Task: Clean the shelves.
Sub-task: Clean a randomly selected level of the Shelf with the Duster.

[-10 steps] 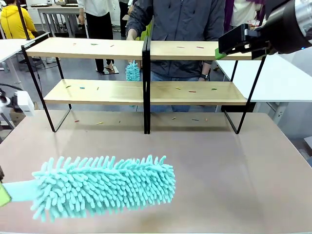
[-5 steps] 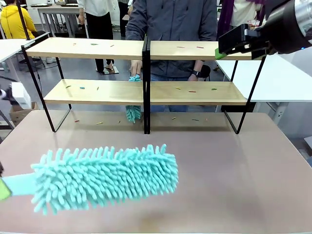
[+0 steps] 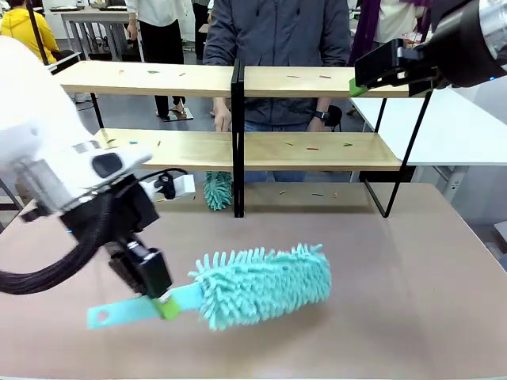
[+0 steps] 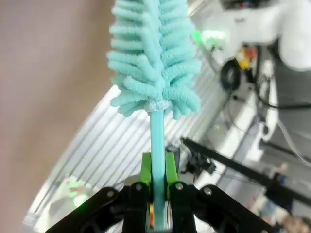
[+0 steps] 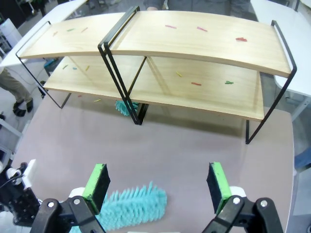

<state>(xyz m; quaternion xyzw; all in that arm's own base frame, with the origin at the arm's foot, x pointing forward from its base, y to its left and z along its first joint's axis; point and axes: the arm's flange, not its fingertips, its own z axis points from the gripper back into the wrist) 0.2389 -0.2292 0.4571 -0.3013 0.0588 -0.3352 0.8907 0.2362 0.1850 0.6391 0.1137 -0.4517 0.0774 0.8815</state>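
**Q:** What is the left gripper (image 3: 164,305) doing?

**A:** Its green pads (image 4: 146,167) are clamping the flat teal handle of the duster (image 3: 261,285) close to the fluffy head, and the handle's tail is sticking out behind the jaws. The head is hovering well above the table (image 3: 412,269). It is not brushing the surface.

**Q:** How are the arms posing?

**A:** The left arm is reaching in from the robot's left with its wrist pitched down, pointing the duster toward the robot's right. The right gripper (image 5: 158,187) is hanging high, fingers spread wide with nothing between them, looking down on the shelves (image 5: 194,41).

**Q:** Where are the shelves standing?

**A:** They are standing at the far side of the table, well apart from the duster, and both boards are carrying small coloured scraps (image 3: 307,148). A second duster (image 3: 215,190) is hanging below the lower board beside the central upright, under a person's hand (image 3: 223,119).

**Q:** How should this step be done well?

**A:** Judging by the gap, the arm is approaching. It should be lifting the head to board height before advancing. Then it should be laying the head flat and sweeping lengthwise with light pressure, while staying clear of the upright and the person's hand.
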